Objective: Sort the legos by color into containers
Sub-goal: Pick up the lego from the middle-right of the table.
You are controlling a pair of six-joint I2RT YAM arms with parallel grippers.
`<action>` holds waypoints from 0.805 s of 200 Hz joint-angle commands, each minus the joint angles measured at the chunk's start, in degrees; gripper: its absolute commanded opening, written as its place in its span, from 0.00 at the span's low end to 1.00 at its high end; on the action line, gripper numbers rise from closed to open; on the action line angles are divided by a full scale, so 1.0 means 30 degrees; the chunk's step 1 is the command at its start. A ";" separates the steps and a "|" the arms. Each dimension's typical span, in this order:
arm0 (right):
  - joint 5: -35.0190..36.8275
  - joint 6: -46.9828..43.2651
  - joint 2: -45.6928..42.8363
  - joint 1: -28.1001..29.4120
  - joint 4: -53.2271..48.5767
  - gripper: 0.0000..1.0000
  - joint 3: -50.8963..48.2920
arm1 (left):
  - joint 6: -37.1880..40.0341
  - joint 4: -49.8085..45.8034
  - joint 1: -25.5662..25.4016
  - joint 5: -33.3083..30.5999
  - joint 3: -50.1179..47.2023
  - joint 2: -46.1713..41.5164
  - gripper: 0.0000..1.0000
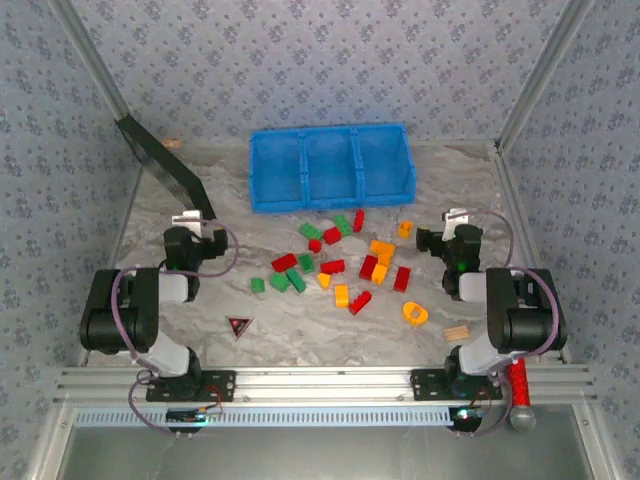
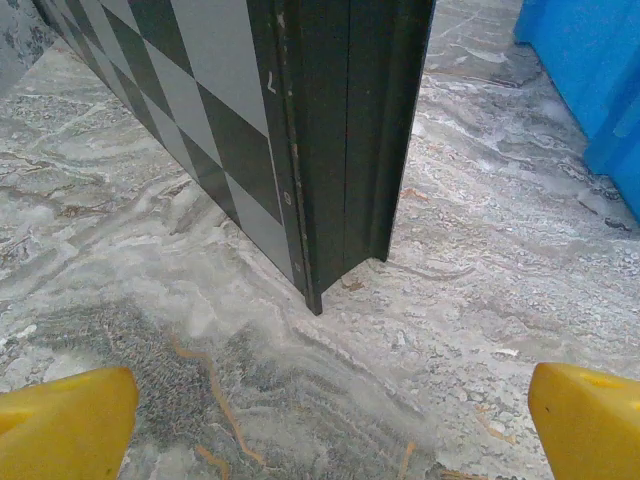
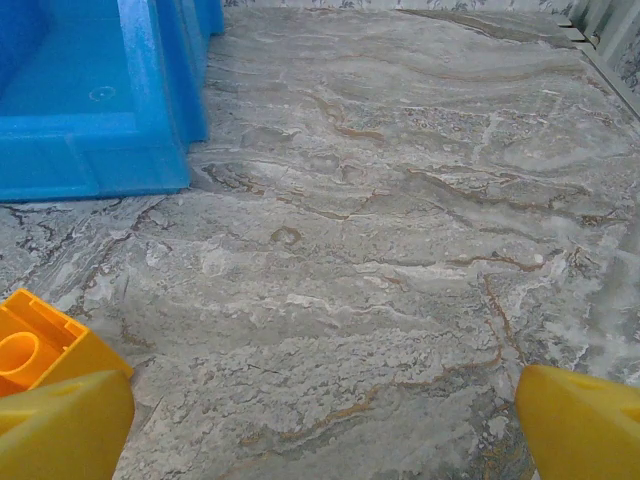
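Blue plastic sits at the far middle of the marbled table point(image 1: 300, 340): one long bin point(image 1: 300, 198) whose three side-by-side containers point(image 1: 330, 160) open upward. Near of it, the legos point(image 1: 335, 265) lie scattered across the middle of the table, all of them apart from the bin. Green ones gather mostly toward the left of the scatter, with one green brick point(image 1: 258, 285) lying off by itself on the left edge. Red ones are spread through the centre, and orange-yellow ones lie mostly on the right. An orange brick point(image 1: 404, 229) lies farthest right in the far row, close to the right gripper point(image 1: 455, 222). The right wrist view shows this brick point(image 3: 30, 345) just beside the left one of that gripper's yellow fingers point(image 3: 60, 430), though I cannot tell whether they touch. The right gripper point(image 3: 320, 430) has its jaws wide apart over bare table, with nothing between them, and a corner of the bin point(image 3: 100, 150) lies ahead on its left. The left gripper point(image 1: 196, 222) waits left of the scatter, well apart from the bricks. In its wrist view the left gripper point(image 2: 320, 430) is also spread wide and holds nothing. Its fingers point(image 2: 60, 425) frame the end of a black panel point(image 2: 330, 140) that leans up from the table and has a checkered face. That panel point(image 1: 170, 170) runs toward the far left corner. A tan wooden block point(image 1: 456, 332) lies near the right arm's base, and a small red-black triangle sticker point(image 1: 238, 326) lies near left.
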 commanded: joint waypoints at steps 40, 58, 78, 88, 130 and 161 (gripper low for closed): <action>-0.0112 0.0168 -0.0062 -0.0040 0.0112 1.00 0.0133 | 0.0221 0.0471 -0.0031 -0.0060 0.0311 -0.0029 1.00; -0.0133 0.0172 -0.0073 -0.0043 0.0105 1.00 0.0159 | 0.0226 0.0471 -0.0011 -0.0066 0.0330 -0.0026 1.00; -0.0135 0.0168 -0.0082 -0.0061 0.0105 1.00 0.0140 | 0.0220 0.0471 -0.0015 -0.0059 0.0330 -0.0024 1.00; -0.0135 0.0168 -0.0075 -0.0064 0.0105 1.00 0.0151 | 0.0242 0.0471 -0.0018 -0.0059 0.0331 -0.0031 1.00; -0.0135 0.0168 -0.0074 -0.0065 0.0105 1.00 0.0143 | 0.0031 0.0471 0.0373 0.0644 0.0330 -0.0031 1.00; -0.0406 0.0277 -0.0077 -0.0233 0.0076 1.00 0.0142 | -0.0058 0.0532 0.0562 0.0983 0.0304 -0.0039 1.00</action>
